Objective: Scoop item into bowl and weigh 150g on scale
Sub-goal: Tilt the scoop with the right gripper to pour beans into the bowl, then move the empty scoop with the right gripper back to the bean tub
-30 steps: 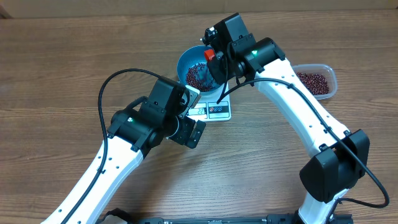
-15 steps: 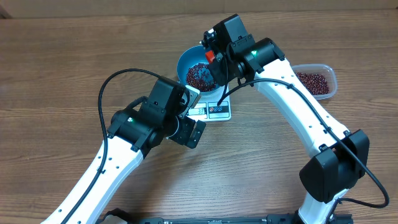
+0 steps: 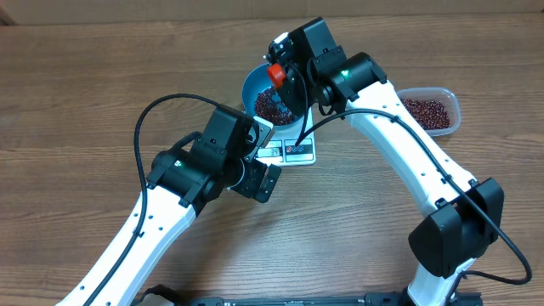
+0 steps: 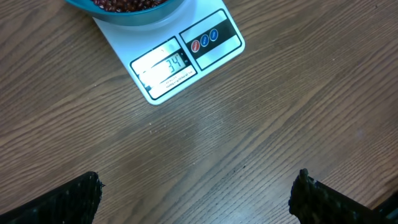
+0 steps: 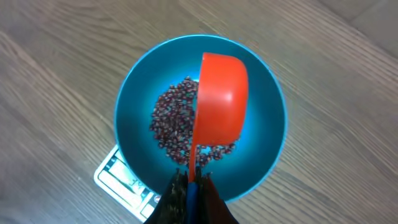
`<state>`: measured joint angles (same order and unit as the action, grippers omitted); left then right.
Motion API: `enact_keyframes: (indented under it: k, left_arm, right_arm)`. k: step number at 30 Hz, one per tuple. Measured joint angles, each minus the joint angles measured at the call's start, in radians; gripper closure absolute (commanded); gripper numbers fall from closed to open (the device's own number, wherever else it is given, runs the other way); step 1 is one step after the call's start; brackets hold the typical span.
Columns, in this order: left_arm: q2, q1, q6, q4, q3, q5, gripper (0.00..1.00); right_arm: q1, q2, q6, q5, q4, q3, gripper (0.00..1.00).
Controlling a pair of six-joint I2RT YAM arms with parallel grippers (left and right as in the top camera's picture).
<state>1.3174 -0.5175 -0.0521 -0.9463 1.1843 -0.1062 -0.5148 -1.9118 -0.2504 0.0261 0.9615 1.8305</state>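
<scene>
**Scoop tipped over the bowl, left arm standing off**

Your right gripper [image 5: 191, 186] is clamped shut on the handle of the red scoop [image 5: 221, 93], which hangs tipped on its side over the bowl [image 5: 134, 81]. The beans [image 5: 171, 124] lie in a loose patch on the bowl's bottom, partly under the scoop. You cannot tell whether the scoop touches them.

The bowl sits on the scale [image 4: 121, 40] and covers most of it. The display [image 4: 165, 65] and buttons [image 4: 205, 40] poke out on the edge facing your left arm. The display is lit, and its digits read 34.

Your left gripper [image 4: 196, 196] hovers over bare table [image 4: 249, 137] just in front of the scale, fingers spread wide and holding nothing. More beans sit in the clear tub [image 3: 453, 109] off to your right, well apart from the bowl.
</scene>
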Motion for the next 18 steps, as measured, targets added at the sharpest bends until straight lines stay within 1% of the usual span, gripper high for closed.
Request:
enact_keyframes:
  k: [4,11,14,18]
  left_arm:
    - [0.0,0.0,0.0,0.0,0.0,0.0,0.0]
    - [0.0,0.0,0.0,0.0,0.0,0.0,0.0]
    - [0.0,0.0,0.0,0.0,0.0,0.0,0.0]
    - [0.0,0.0,0.0,0.0,0.0,0.0,0.0]
  right_arm:
    - [0.0,0.0,-0.023,-0.01,0.022,0.0,0.96]
    - [0.006,0.0,0.045,-0.036,0.036,0.0,0.96]
    - [0.016,0.002,0.08,-0.002,0.034,0.0,0.97]
    - [0.072,0.021,0.121,0.108,0.025,0.0,0.96]
